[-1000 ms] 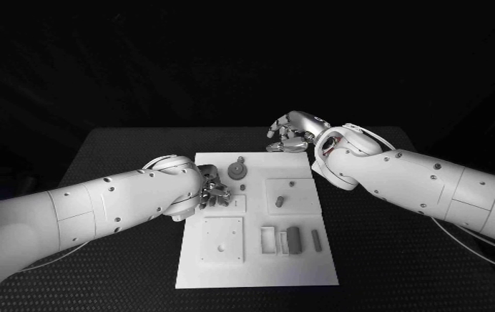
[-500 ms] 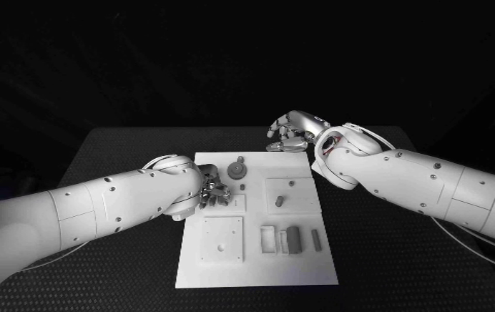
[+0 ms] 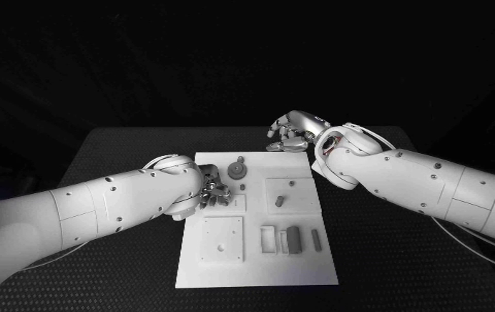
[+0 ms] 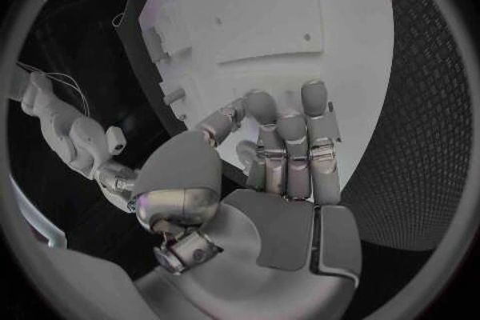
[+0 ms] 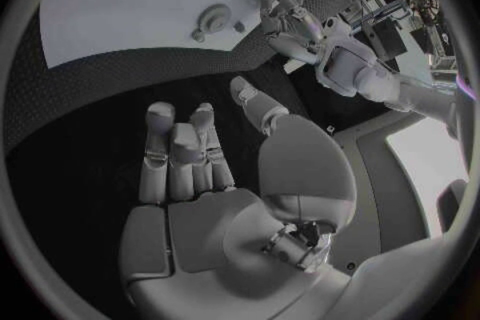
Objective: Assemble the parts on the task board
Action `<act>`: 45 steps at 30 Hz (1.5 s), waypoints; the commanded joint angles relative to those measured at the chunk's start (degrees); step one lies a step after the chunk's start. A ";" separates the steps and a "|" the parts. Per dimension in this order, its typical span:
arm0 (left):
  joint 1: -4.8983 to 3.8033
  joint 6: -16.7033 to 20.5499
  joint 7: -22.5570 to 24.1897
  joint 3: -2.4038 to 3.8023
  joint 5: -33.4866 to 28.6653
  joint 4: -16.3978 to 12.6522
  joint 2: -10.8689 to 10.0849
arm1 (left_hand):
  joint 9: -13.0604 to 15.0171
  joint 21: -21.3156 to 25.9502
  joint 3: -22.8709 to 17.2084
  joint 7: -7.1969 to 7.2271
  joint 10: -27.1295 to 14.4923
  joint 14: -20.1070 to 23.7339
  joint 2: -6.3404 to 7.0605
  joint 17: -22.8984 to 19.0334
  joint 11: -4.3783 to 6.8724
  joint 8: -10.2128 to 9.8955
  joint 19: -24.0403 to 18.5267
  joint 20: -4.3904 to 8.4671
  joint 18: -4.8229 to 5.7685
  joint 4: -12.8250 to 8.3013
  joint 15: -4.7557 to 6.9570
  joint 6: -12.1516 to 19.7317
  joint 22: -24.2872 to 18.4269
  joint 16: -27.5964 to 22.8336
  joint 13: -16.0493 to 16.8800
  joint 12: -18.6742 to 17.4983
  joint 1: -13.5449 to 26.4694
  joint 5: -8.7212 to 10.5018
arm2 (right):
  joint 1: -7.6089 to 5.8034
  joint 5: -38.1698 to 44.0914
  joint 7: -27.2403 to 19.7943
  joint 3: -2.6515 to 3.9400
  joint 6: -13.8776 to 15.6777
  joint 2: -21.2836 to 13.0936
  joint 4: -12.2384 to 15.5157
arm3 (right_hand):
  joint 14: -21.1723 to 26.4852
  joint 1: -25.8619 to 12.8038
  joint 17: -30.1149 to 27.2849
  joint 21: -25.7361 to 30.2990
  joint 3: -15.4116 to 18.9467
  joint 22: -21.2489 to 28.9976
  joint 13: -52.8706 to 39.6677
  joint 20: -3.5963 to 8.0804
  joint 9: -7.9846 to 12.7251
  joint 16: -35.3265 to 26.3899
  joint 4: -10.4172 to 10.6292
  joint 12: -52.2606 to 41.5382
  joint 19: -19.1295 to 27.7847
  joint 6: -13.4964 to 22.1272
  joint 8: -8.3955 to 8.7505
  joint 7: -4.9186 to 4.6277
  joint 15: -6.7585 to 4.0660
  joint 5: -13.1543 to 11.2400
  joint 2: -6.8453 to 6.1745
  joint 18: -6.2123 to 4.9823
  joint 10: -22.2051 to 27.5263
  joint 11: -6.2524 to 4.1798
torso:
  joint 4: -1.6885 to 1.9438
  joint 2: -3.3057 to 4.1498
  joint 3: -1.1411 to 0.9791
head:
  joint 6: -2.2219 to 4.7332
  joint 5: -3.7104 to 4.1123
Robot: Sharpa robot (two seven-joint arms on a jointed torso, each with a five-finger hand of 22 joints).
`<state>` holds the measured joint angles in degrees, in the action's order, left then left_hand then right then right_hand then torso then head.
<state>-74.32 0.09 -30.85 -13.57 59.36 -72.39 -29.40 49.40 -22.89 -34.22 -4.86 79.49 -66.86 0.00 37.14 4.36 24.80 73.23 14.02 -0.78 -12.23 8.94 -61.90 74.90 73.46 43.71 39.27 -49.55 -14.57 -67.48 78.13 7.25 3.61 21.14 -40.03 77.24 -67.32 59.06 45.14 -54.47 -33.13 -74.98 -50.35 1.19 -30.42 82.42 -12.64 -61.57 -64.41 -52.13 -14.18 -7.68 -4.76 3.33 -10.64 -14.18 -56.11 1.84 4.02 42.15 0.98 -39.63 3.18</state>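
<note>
Beside the task board (image 3: 258, 262), left hand (image 3: 214, 192) curled, grasp unclear; right hand (image 3: 292, 132) empty, fingers apart

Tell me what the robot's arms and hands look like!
Both arms, the left arm and the right arm, are smooth, rounded white shells dotted with small dark screw holes. Thin pale cables trail beside them. The left hand and right hand are shiny silver metal, with many jointed fingers and flat grey palm plates.
</note>
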 commanded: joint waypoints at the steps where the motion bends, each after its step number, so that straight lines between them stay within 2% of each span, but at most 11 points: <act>1: 0.14 -1.14 0.75 -0.04 0.18 -0.03 0.32 | 3.70 -0.10 -0.11 5.63 -1.30 0.49 0.98 -0.14 1.71 0.26 0.88 0.97 0.78 0.49 1.09 -8.07 0.82 0.31 -0.11 0.36 0.15 0.57 | -0.01 -0.11 -0.59 0.03 -0.36 -0.01 0.08 | 0.28 0.11 -0.07 0.37 0.10 -0.37 0.06 0.35 0.06 -0.28 0.23 -0.26 0.12 0.12 0.22 -0.40 0.16 0.01 0.42 -0.82 0.39 -0.20 | -0.01 0.03 -0.01 | 0.01 0.02; 8: 0.16 -1.10 0.94 -0.04 0.18 0.05 0.41 | 3.92 0.03 0.21 5.76 -1.32 0.50 2.67 -0.65 1.84 0.29 1.11 1.09 0.78 2.32 1.22 -8.26 0.89 0.85 -0.44 0.90 0.74 2.75 | -0.01 -0.21 -0.62 0.03 -0.36 -0.02 0.08 | 0.28 0.10 -0.07 0.38 0.11 -0.37 0.07 0.35 0.06 -0.28 0.24 -0.27 0.11 0.12 0.22 -0.40 0.16 0.01 0.41 -0.82 0.39 -0.20 | -0.02 0.03 0.02 | -0.01 0.05; 16: 0.16 -1.13 1.05 -0.04 0.16 0.11 0.42 | 4.07 0.14 0.82 5.80 -1.42 0.58 3.71 -1.07 1.88 0.25 1.16 1.13 0.78 3.90 1.31 -8.31 0.97 1.22 -0.72 1.29 2.15 1.71 | -0.01 -0.27 -0.64 0.03 -0.33 -0.04 0.07 | 0.28 0.09 -0.08 0.38 0.10 -0.37 0.08 0.35 0.07 -0.28 0.28 -0.27 0.11 0.12 0.22 -0.40 0.16 0.02 0.46 -0.82 0.39 -0.20 | -0.03 0.03 0.02 | -0.05 0.10; 23: 0.16 -0.93 1.10 -0.04 0.14 0.16 0.43 | 4.15 0.22 1.04 5.86 -1.49 0.65 4.81 -1.37 1.95 0.21 1.20 1.25 0.77 4.74 1.39 -8.34 0.99 1.43 -0.94 1.52 2.78 3.44 | -0.01 -0.34 -0.70 0.03 -0.29 -0.02 0.09 | 0.28 0.07 -0.08 0.39 0.11 -0.37 0.09 0.35 0.07 -0.28 0.30 -0.28 0.11 0.12 0.23 -0.40 0.16 0.02 0.48 -0.82 0.39 -0.20 | 0.00 0.01 0.01 | -0.05 0.12; 28: 0.16 -0.61 1.19 -0.04 0.11 0.22 0.33 | 4.22 0.38 1.13 5.90 -1.60 0.78 7.05 -1.75 1.99 0.11 1.22 1.33 0.77 6.75 1.45 -8.37 0.98 1.77 -1.26 1.82 3.93 5.91 | -0.01 -0.54 -0.78 0.03 -0.23 -0.06 0.04 | 0.28 0.03 -0.08 0.39 0.12 -0.37 0.10 0.34 0.07 -0.28 0.35 -0.28 0.10 0.10 0.22 -0.40 0.16 0.01 0.52 -0.82 0.40 -0.20 | -0.01 0.01 0.03 | -0.02 0.14; 32: 0.16 -0.34 1.31 -0.04 0.06 0.24 0.30 | 4.35 0.54 0.62 5.98 -1.69 0.93 9.18 -2.14 2.07 0.05 1.27 1.47 0.75 9.56 1.57 -8.42 1.00 2.16 -1.58 2.18 4.64 11.18 | -0.01 -0.62 -0.86 0.03 -0.21 -0.06 0.01 | 0.28 0.00 -0.09 0.39 0.14 -0.37 0.11 0.34 0.08 -0.28 0.37 -0.29 0.10 0.10 0.22 -0.40 0.16 0.01 0.52 -0.82 0.40 -0.20 | -0.01 0.02 0.01 | 0.00 0.12; 38: 0.16 0.11 1.56 -0.03 -0.05 0.11 0.04 | 4.77 0.51 0.42 5.98 -1.79 1.14 12.50 -2.27 2.09 0.23 1.45 1.55 0.76 12.89 1.63 -8.39 1.07 2.68 -1.62 2.60 5.61 11.80 | -0.01 -0.62 -0.85 0.03 -0.23 -0.03 -0.02 | 0.29 -0.02 -0.09 0.40 0.15 -0.37 0.12 0.33 0.08 -0.28 0.39 -0.29 0.10 0.09 0.22 -0.40 0.16 0.01 0.52 -0.82 0.40 -0.20 | -0.02 0.02 0.02 | 0.05 0.07; 39: 0.16 0.24 1.62 -0.02 -0.10 0.04 -0.09 | 4.85 0.50 0.73 5.96 -1.82 1.19 12.59 -2.27 2.08 0.26 1.44 1.56 0.77 13.13 1.64 -8.34 1.11 2.76 -1.60 2.66 5.76 11.79 | -0.01 -0.62 -0.86 0.03 -0.24 -0.03 -0.05 | 0.29 -0.03 -0.09 0.40 0.15 -0.37 0.12 0.33 0.08 -0.28 0.39 -0.29 0.11 0.09 0.22 -0.40 0.16 0.01 0.52 -0.82 0.40 -0.20 | -0.04 0.01 0.00 | 0.08 0.05; 40: 0.16 0.37 1.68 -0.02 -0.15 -0.04 -0.22 | 5.24 0.51 5.92 5.97 -2.19 1.61 10.06 -2.24 2.08 0.33 0.73 1.51 0.69 10.72 1.63 -7.97 1.26 3.07 -1.49 2.85 6.29 11.38 | -0.01 -0.62 -0.86 0.03 -0.22 -0.03 -0.08 | 0.29 -0.03 -0.09 0.40 0.15 -0.37 0.12 0.33 0.08 -0.28 0.40 -0.30 0.11 0.09 0.22 -0.40 0.16 0.01 0.52 -0.82 0.40 -0.20 | -0.06 0.00 0.01 | 0.08 0.04; 41: 0.16 0.53 1.73 -0.01 -0.20 -0.16 -0.34 | 5.27 0.58 7.98 6.08 -2.28 1.70 9.03 -2.40 2.20 0.26 0.61 1.62 0.64 9.75 1.79 -7.97 1.14 3.13 -1.57 2.93 6.26 11.35 | -0.01 -0.62 -0.86 0.03 -0.19 -0.03 -0.09 | 0.29 -0.03 -0.09 0.40 0.16 -0.37 0.12 0.33 0.08 -0.28 0.40 -0.30 0.11 0.09 0.22 -0.40 0.16 0.01 0.53 -0.82 0.40 -0.20 | -0.06 0.00 0.00 | 0.08 0.03; 45: 0.16 1.34 1.83 0.02 -0.21 -0.65 -0.98 | 5.23 0.65 8.97 6.14 -2.26 1.70 9.58 -2.53 2.26 0.19 0.66 1.71 0.58 9.96 1.89 -8.04 1.06 3.17 -1.65 3.01 6.75 11.55 | -0.01 -0.62 -0.94 0.03 -0.18 -0.04 -0.13 | 0.29 -0.05 -0.10 0.41 0.16 -0.37 0.12 0.33 0.08 -0.28 0.42 -0.30 0.11 0.09 0.22 -0.40 0.16 0.01 0.53 -0.82 0.41 -0.20 | -0.02 0.01 0.03 | 0.18 0.07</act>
<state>-74.16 0.30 -29.97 -13.60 59.47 -72.78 -30.36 54.62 -22.63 -25.46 -2.31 79.70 -66.50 9.71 34.67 4.90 25.01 74.11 15.77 -0.80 -2.21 9.63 -64.47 74.92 76.50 42.14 41.93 -43.04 -3.04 -67.48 77.58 6.93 3.61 21.16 -40.07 77.12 -67.32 59.06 45.10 -54.25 -32.97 -74.98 -50.32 1.09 -30.43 82.42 -12.49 -61.57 -64.31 -52.00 -14.18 -7.58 -4.76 3.33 -10.64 -14.18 -55.90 1.63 3.99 42.16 0.99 -39.51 3.21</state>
